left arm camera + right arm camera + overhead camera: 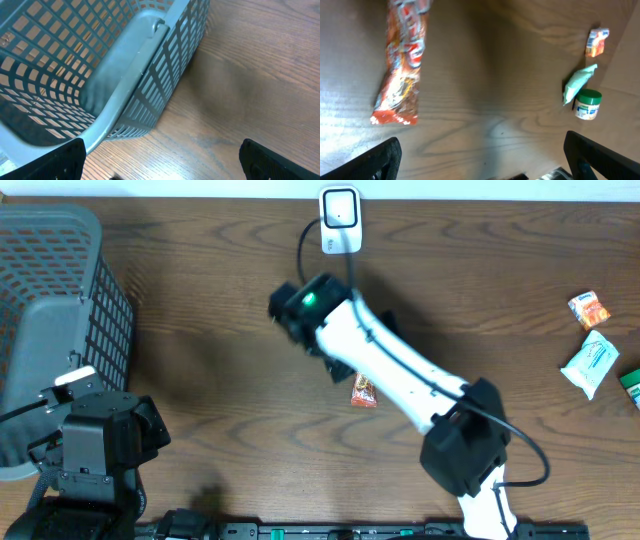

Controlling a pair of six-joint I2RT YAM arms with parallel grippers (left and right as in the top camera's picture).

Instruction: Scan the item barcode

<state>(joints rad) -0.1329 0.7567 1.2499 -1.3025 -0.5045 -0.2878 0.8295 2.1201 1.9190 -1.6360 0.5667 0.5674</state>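
Note:
The item, a red-orange snack packet [363, 390], lies flat on the wooden table just below the right arm [385, 360]. In the right wrist view the packet [400, 65] sits at the upper left. My right gripper [487, 165] is open above bare wood to the packet's right, with nothing between its fingers. A white barcode scanner [339, 220] with a black cable stands at the table's far edge. My left gripper [162, 165] is open and empty over the table, beside the basket.
A grey mesh basket [110, 310] fills the far left, and its rim [135, 65] is close in front of the left gripper. At the right edge lie an orange pack [589, 309], a pale pouch [590, 363] and a green-lidded jar [587, 104].

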